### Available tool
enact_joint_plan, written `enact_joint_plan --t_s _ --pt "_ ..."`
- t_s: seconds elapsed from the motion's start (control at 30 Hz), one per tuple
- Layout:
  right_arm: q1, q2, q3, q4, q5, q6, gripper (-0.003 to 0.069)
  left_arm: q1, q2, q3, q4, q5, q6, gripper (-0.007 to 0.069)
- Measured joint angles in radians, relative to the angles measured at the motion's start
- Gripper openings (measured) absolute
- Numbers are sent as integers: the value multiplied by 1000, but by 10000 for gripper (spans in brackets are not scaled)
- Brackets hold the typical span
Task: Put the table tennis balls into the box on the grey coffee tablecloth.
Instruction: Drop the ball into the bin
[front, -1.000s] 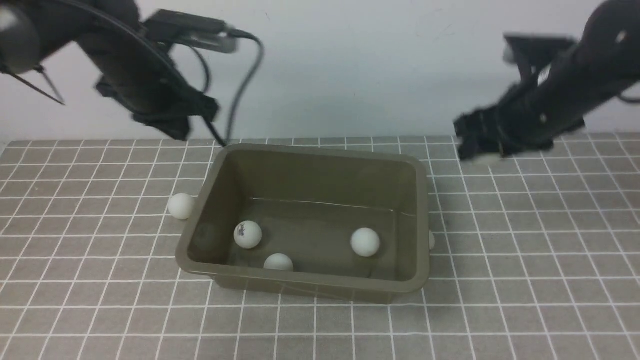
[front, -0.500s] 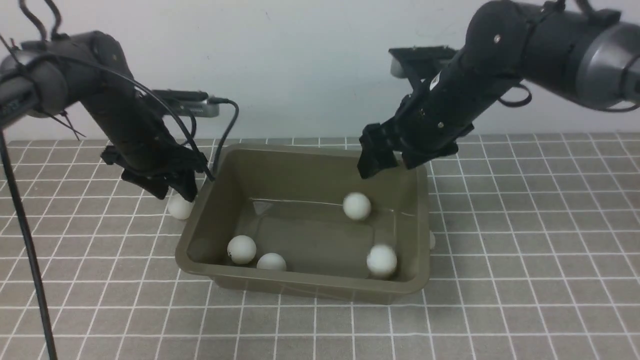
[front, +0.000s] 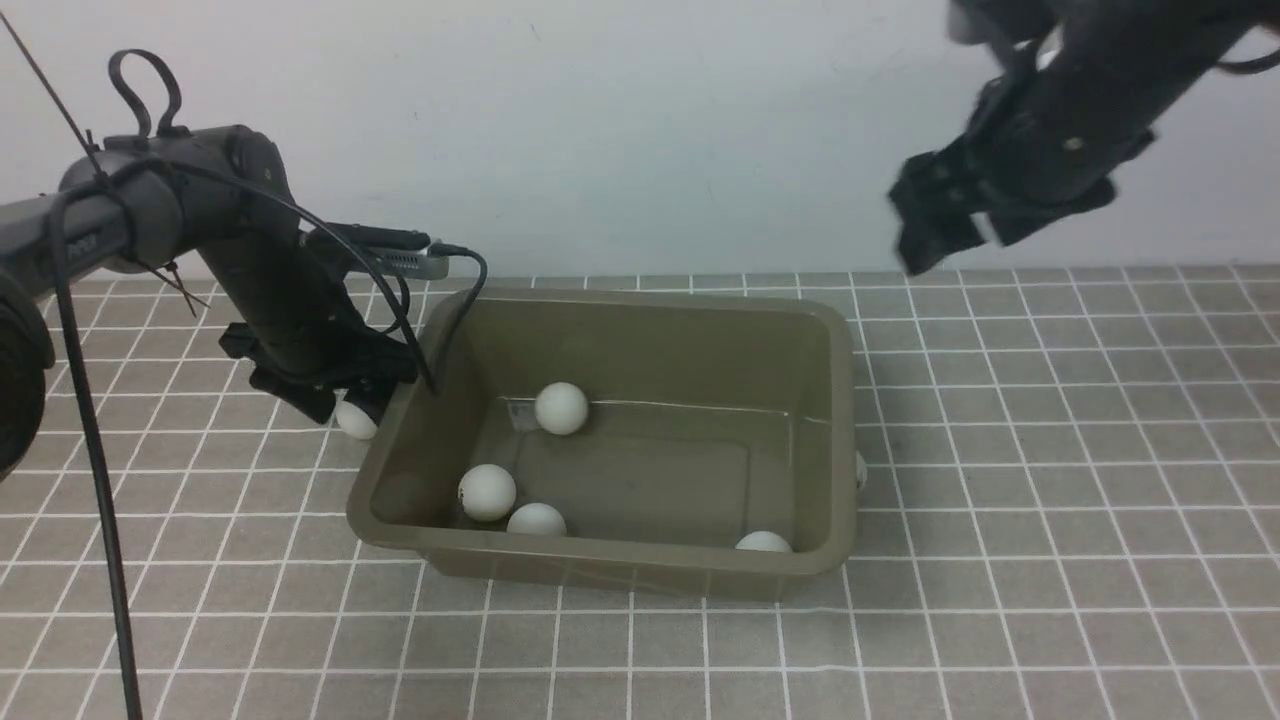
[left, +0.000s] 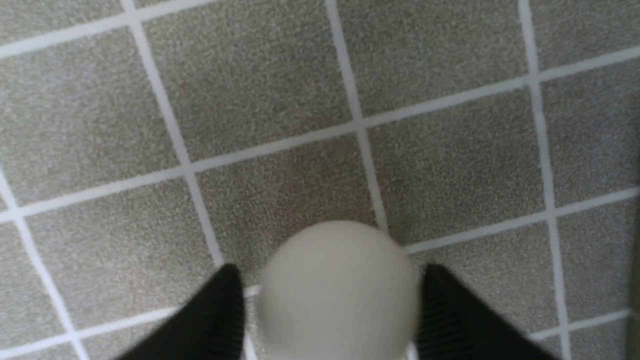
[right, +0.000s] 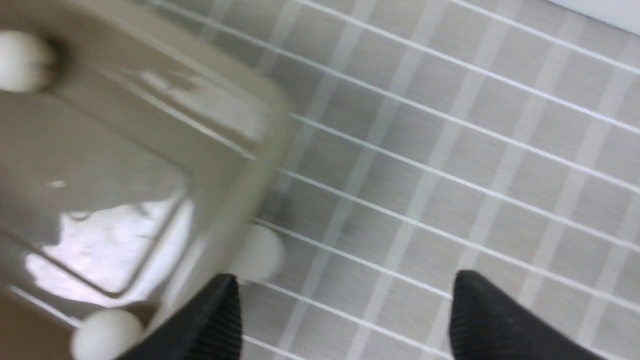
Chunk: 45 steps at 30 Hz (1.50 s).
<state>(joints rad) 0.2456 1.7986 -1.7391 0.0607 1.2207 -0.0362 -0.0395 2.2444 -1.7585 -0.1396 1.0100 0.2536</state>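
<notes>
Six table tennis balls (front: 487, 492) can be counted. Four lie in the one box (front: 650, 297): a far ball (front: 561, 408) near the back wall towards the left, two side by side in the near left corner, and a near-right ball (front: 764, 541) half hidden behind the front rim. The other two sit outside on the grey coffee tablecloth (front: 1050, 500). The left outside ball (front: 356, 420) rests just beside the box's left wall, and the right outside ball (front: 860, 470) is a sliver showing past the right wall. The box stands upright in the middle of the cloth. Of the two arms, the left gripper (front: 343, 402) is down at the cloth with its two fingers spread around the left outside ball. The left wrist view shows a thin gap on one side, and contact on the other side cannot be told. The right gripper (front: 940, 235) hangs high beyond the box's far right corner, blurred, its two fingers wide apart with nothing between them.
</notes>
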Motion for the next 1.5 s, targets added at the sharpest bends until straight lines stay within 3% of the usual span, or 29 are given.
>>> enact_joint_plan --t_s 0.1,0.2,0.37,0.43,0.57,0.67,0.83,0.93,1.1,1.4,1.5 --pt "-60 -8 0 16 20 -2 404 0 0 -17 15 29 -10 350" --pt "-133 -8 0 44 25 -2 277 0 -15 -82 49 126 -36 352" --pt "-148 -8 37 71 24 12 182 -3 -112 -172 39 190 -42 352" --pt "-147 -8 93 94 24 22 175 -16 -170 -194 6 198 -41 352" --pt "-147 22 219 140 -25 28 230 -77 -224 -203 -107 217 41 352" --pt "-146 87 274 215 -94 18 325 -129 -198 -203 -144 218 85 352" --pt "-100 188 289 278 -164 -39 460 -190 -105 -200 -131 218 100 352" --pt "-52 224 289 285 -214 -58 503 -198 -62 -199 -109 218 99 352" --pt "8 232 289 288 -305 -87 519 -198 -53 -199 -96 218 98 352" --pt "21 270 289 333 -357 -112 520 -198 -52 -199 -96 218 95 354" --pt "34 289 288 341 -364 -124 520 -198 -51 -199 -96 218 90 409"
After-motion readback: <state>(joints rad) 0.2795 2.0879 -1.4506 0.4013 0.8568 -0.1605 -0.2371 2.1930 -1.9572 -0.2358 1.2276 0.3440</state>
